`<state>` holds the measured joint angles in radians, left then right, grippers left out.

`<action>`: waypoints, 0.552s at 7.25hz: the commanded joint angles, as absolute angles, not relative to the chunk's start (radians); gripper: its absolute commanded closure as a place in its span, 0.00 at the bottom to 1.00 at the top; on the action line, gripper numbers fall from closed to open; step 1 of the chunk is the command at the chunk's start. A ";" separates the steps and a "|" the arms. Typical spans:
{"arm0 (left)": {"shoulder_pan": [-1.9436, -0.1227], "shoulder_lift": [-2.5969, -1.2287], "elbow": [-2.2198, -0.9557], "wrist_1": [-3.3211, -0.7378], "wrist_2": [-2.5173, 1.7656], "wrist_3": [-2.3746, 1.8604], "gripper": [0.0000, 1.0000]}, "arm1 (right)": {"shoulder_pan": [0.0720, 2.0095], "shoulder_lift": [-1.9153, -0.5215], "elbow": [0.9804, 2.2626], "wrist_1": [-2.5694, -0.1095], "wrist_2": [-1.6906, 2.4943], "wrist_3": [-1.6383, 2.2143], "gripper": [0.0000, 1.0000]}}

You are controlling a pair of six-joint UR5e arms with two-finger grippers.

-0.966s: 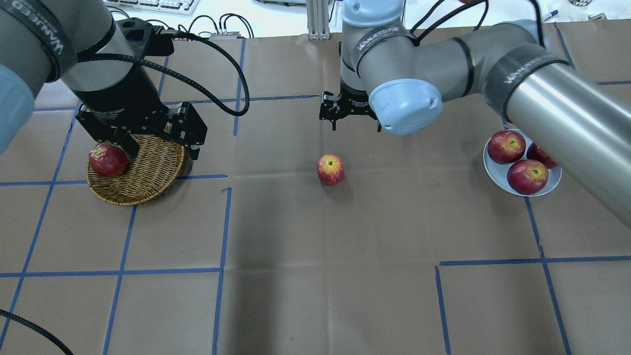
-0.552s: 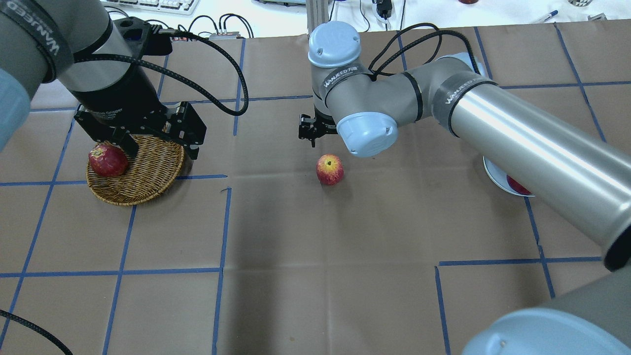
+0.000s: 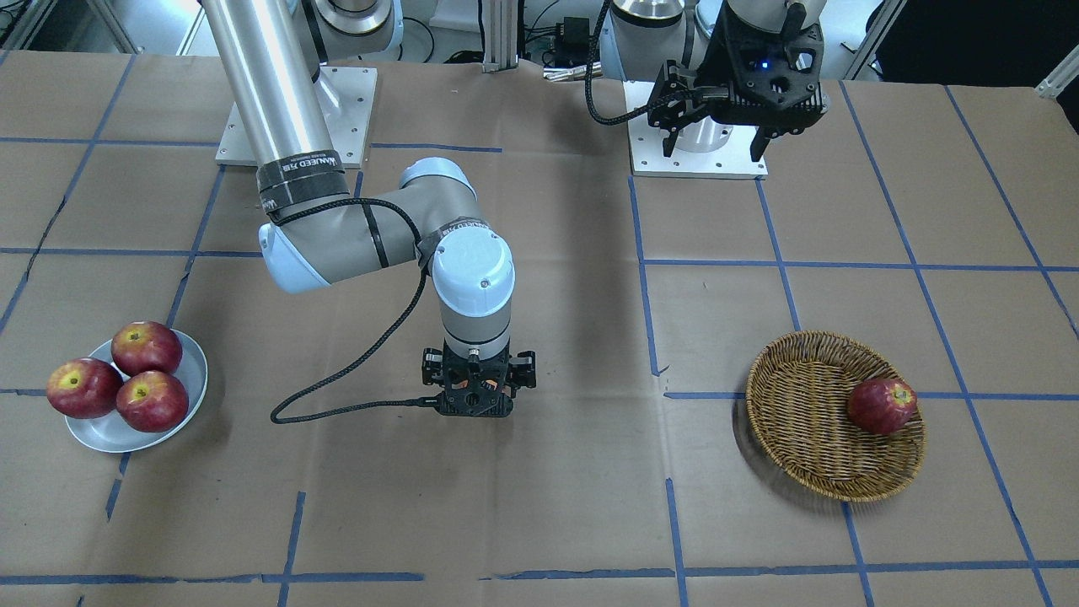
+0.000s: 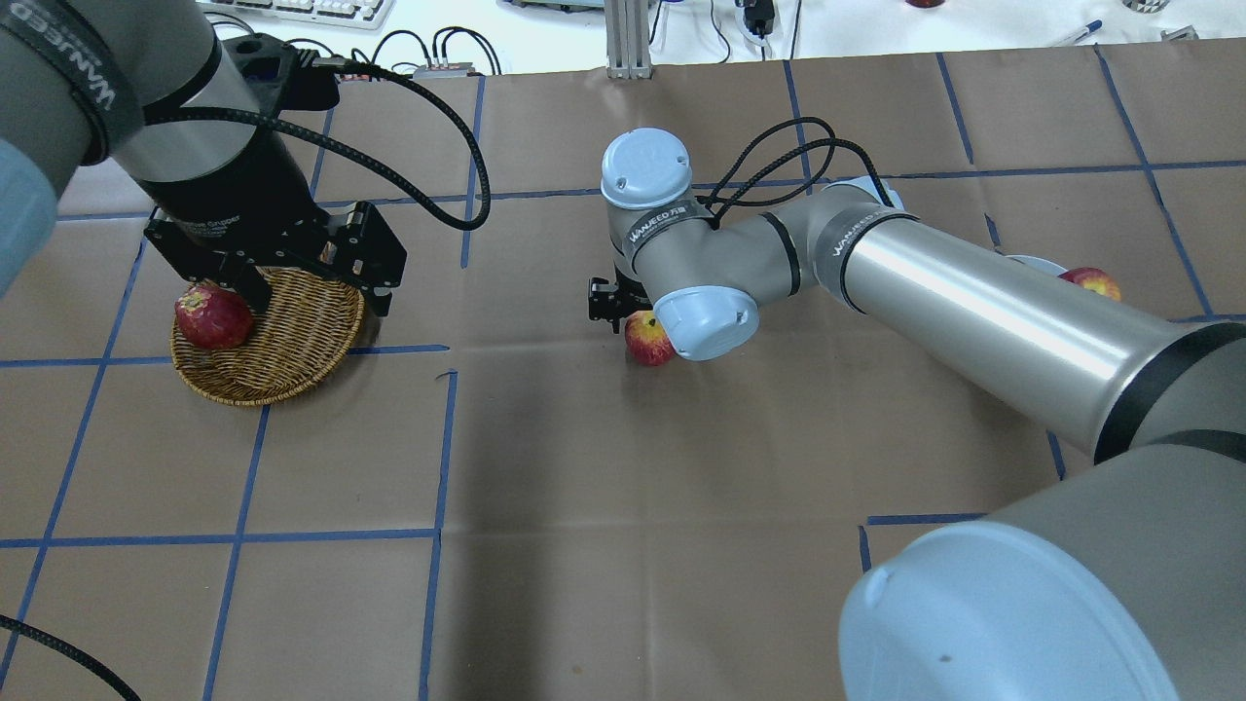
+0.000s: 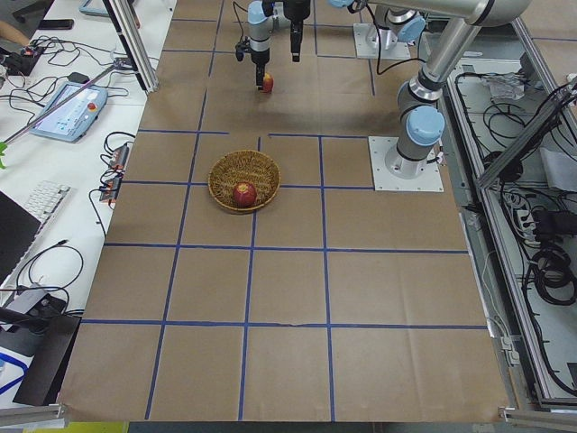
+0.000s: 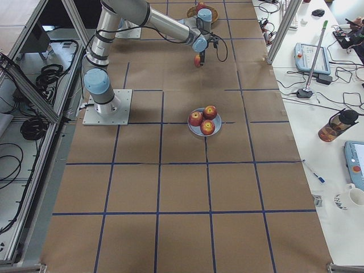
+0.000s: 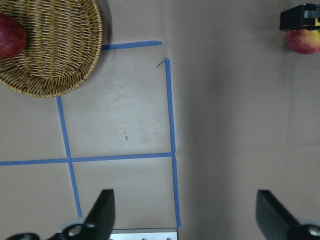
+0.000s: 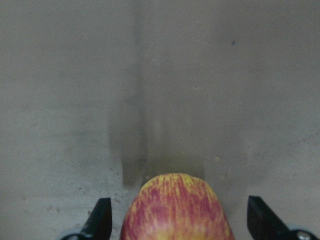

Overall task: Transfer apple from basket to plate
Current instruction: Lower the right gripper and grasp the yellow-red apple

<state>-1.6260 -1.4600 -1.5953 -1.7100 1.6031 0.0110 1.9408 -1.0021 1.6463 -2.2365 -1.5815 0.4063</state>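
The streaked red-orange apple (image 4: 646, 340) lies on the brown paper at the table's middle, outside the basket and the plate. My right gripper (image 3: 478, 403) is lowered over it. In the right wrist view the apple (image 8: 176, 207) sits between the open fingers (image 8: 100, 219), apart from both. The wicker basket (image 4: 302, 336) holds one dark red apple (image 4: 212, 316). My left gripper (image 7: 185, 215) is open and empty, held high near the basket. The pale plate (image 3: 192, 379) carries three dark red apples.
In the overhead view my right arm (image 4: 973, 312) spans the right half and hides most of the plate. Blue tape lines (image 4: 443, 438) cross the paper. The arm bases (image 3: 700, 143) stand on the robot's side of the table.
My right arm has come down and towards the streaked apple, and its open gripper now straddles it. The left arm, basket and apples have not moved.
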 commanded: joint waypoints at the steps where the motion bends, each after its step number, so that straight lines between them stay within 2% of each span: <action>1: -1.626 -1.459 -1.595 -1.709 1.603 0.011 0.01 | 1.942 -1.002 1.652 -2.227 -1.578 0.419 0.31; 2: -1.626 -1.459 -1.594 -1.709 1.603 0.011 0.01 | 1.944 -1.008 1.654 -2.223 -1.580 0.419 0.35; 4: -1.626 -1.459 -1.594 -1.709 1.600 0.011 0.01 | 1.947 -1.015 1.651 -2.195 -1.577 0.420 0.55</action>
